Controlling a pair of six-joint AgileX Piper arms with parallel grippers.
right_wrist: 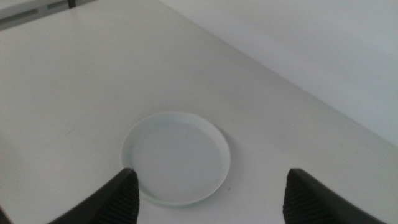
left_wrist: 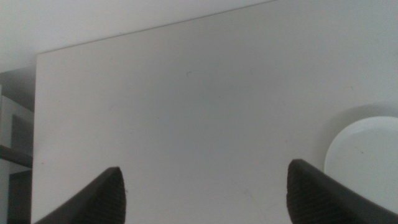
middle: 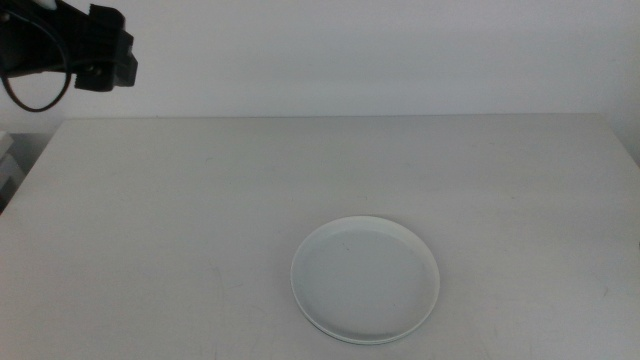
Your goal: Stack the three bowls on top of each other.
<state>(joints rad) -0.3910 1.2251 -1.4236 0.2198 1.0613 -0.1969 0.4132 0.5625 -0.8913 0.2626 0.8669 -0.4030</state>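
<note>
- Where the table (middle: 180, 220) is seen from the middle view, only one dish is shown: the white bowl (middle: 365, 279), set upright near the front edge, a little right of centre.
- A second thin rim line is seen along the bowl's lower edge in the middle view; whether another dish lies beneath cannot be told.
- The white bowl's inside is seen to be bare, and nothing is touching it.
- No green or blue-grey dish is seen in any view.
- The left arm (middle: 95, 50) is seen at the far left corner of the middle view, raised above the table's back edge and well apart from the bowl; a dark cable is looped beside it.
- The left gripper (left_wrist: 205, 193) is held with its jaws spread wide and nothing between them; bare table is seen through the gap, and the bowl (left_wrist: 364, 162) lies off beyond one jaw.
- The right gripper (right_wrist: 208, 199) is likewise released, jaws wide apart and holding nothing; it is held high over the table, with the bowl (right_wrist: 176, 157) seen below and between the jaws, not touched.
- The right arm itself is not shown in the middle view.
- A pale wall is seen behind the table, and pale furniture past its left edge.
</note>
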